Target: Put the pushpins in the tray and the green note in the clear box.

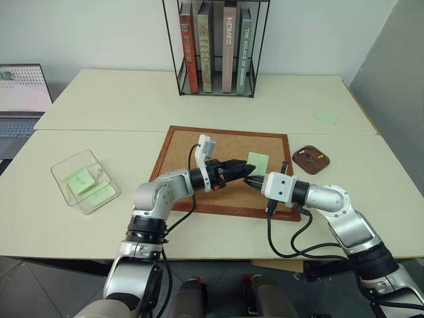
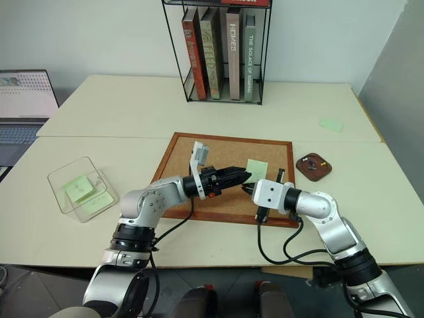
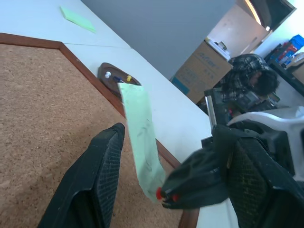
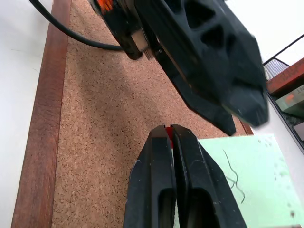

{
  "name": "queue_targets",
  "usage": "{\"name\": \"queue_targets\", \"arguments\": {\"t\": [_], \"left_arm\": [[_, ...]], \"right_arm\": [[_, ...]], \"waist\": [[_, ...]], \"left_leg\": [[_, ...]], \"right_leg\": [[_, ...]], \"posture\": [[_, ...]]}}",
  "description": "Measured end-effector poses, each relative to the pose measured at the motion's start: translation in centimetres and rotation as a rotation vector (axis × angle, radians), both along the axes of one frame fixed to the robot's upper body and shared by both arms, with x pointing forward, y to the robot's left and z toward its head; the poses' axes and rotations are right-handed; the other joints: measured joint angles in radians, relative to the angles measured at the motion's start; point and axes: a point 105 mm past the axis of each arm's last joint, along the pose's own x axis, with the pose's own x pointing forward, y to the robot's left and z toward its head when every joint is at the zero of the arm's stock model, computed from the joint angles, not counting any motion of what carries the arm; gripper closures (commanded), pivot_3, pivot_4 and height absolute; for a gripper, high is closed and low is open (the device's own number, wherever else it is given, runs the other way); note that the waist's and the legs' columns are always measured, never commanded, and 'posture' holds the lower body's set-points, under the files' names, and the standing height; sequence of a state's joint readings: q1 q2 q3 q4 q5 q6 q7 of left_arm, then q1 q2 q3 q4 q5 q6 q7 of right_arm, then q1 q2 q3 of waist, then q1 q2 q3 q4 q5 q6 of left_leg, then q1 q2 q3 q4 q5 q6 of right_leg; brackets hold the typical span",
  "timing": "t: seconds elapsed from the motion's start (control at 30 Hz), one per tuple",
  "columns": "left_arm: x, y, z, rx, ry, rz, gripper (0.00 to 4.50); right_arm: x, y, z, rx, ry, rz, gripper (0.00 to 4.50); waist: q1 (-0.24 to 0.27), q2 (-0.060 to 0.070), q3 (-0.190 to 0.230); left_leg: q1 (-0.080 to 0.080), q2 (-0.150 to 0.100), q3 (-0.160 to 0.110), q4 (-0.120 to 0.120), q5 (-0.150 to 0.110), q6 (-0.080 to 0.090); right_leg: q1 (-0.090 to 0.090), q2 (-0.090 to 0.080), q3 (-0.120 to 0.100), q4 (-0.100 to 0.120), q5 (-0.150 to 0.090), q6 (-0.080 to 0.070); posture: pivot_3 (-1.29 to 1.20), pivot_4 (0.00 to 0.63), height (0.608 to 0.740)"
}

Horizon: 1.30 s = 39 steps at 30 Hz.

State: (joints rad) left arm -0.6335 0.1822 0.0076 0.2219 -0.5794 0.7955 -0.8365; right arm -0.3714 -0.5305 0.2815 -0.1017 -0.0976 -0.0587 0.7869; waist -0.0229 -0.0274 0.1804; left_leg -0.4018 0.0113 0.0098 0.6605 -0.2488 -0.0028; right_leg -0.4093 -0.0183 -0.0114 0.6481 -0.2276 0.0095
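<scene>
Green note (image 1: 257,162): on the corkboard (image 1: 185,149), one edge lifted, beside both grippers.
Red pushpin (image 4: 167,131): pinched in the closed right gripper (image 1: 252,181).
Left gripper (image 3: 156,161): fingers apart, just short of the note, holding nothing.
Tray (image 1: 311,159): right of the corkboard, pins inside.
Clear box (image 1: 85,181): far left, green slips inside.

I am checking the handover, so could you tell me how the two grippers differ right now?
The left gripper is open, with the green note just beyond its fingertips; the right gripper is shut on a red pushpin at the note's edge. The left reaches in from the robot's left, the right from its right. Both hover over the corkboard, tips nearly meeting.
</scene>
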Motion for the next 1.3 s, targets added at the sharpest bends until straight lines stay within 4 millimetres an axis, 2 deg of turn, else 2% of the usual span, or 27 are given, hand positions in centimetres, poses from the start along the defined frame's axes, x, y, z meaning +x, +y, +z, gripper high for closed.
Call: {"name": "queue_targets", "arguments": {"t": [0.27, 0.5, 0.6, 0.7, 0.83, 0.87, 0.97, 1.07, 1.17, 1.3], "left_arm": [[0.7, -0.2, -0.9, 0.017, 0.014, 0.035, 1.41], [1.2, 0.6, -0.5, 0.035, -0.012, 0.055, 1.41], [1.7, 1.8, -0.3, 0.041, -0.024, 0.090, 1.41], [2.2, 3.7, 0.2, 0.053, -0.050, 0.130, 1.41], [1.9, 5.1, 0.0, 0.048, -0.052, 0.139, 1.41], [1.7, 5.1, -0.1, 0.049, -0.053, 0.135, 1.11], [0.9, 5.4, -0.2, 0.054, -0.057, 0.119, 0.72], [0.0, 5.1, 0.0, 0.031, -0.056, 0.083, 0.11], [-0.4, 4.8, -0.3, 0.034, -0.059, 0.071, 0.04], [-0.8, 4.2, -0.7, 0.037, -0.048, 0.043, 0.04]], "right_arm": [[0.0, 0.0, 0.0, -0.002, 0.001, 0.002, 4.50], [0.0, 0.1, 0.0, -0.002, 0.001, 0.004, 4.50], [0.1, 0.1, 0.1, 0.004, 0.000, -0.002, 4.50], [0.6, 0.0, 0.5, 0.024, 0.007, -0.030, 4.50], [1.1, -0.2, 1.5, 0.054, 0.001, -0.050, 4.50], [1.2, -0.2, 1.6, 0.057, -0.001, -0.053, 4.50], [1.3, -0.3, 1.7, 0.068, -0.001, -0.064, 4.50], [1.6, -0.3, 2.3, 0.091, -0.002, -0.076, 4.50], [1.9, -0.3, 3.0, 0.115, -0.006, -0.086, 4.50], [2.0, -0.1, 3.0, 0.143, 0.022, -0.089, 4.50]], "waist": [[0.000, 0.000, 0.000], [0.000, 0.000, 0.000], [-0.001, 0.000, 0.000], [-0.002, 0.000, 0.000], [-0.001, 0.000, 0.000], [-0.001, 0.000, 0.000], [0.000, 0.000, 0.000], [0.000, 0.000, 0.000], [0.000, 0.000, 0.000], [0.000, 0.000, 0.000]], "left_leg": [[0.000, 0.000, 0.000, 0.000, 0.000, 0.000], [0.000, 0.000, 0.000, 0.000, 0.000, 0.000], [0.000, 0.000, 0.000, 0.000, 0.000, 0.000], [0.000, 0.001, 0.000, 0.000, 0.000, 0.000], [0.000, 0.000, 0.000, 0.000, 0.000, 0.000], [0.000, 0.000, 0.000, 0.000, 0.000, 0.000], [0.000, 0.000, 0.000, 0.000, 0.000, 0.000], [0.000, 0.000, 0.000, 0.000, 0.000, 0.000], [0.001, 0.000, 0.000, 0.000, 0.000, 0.000], [0.001, 0.000, 0.000, 0.000, 0.000, 0.000]], "right_leg": [[0.000, 0.000, 0.000, 0.000, 0.000, 0.000], [0.000, 0.000, 0.000, 0.000, 0.000, 0.000], [0.000, 0.000, 0.000, 0.000, 0.000, 0.000], [0.000, 0.000, 0.000, 0.001, 0.000, 0.000], [0.000, 0.000, 0.000, 0.000, 0.000, 0.000], [0.000, -0.001, 0.000, 0.000, 0.000, 0.000], [0.000, -0.001, 0.000, 0.000, 0.000, 0.000], [0.000, -0.001, 0.000, 0.000, 0.000, 0.000], [0.000, -0.001, 0.000, 0.001, 0.000, 0.000], [0.000, -0.001, 0.000, 0.001, 0.000, 0.000]], "posture": [[0.00, 0.150, 0.740], [0.00, 0.150, 0.740], [0.00, 0.150, 0.740], [0.00, 0.150, 0.740], [0.00, 0.150, 0.740], [0.00, 0.150, 0.740], [0.00, 0.150, 0.740], [0.00, 0.150, 0.740], [0.00, 0.150, 0.740], [0.00, 0.150, 0.740]]}}
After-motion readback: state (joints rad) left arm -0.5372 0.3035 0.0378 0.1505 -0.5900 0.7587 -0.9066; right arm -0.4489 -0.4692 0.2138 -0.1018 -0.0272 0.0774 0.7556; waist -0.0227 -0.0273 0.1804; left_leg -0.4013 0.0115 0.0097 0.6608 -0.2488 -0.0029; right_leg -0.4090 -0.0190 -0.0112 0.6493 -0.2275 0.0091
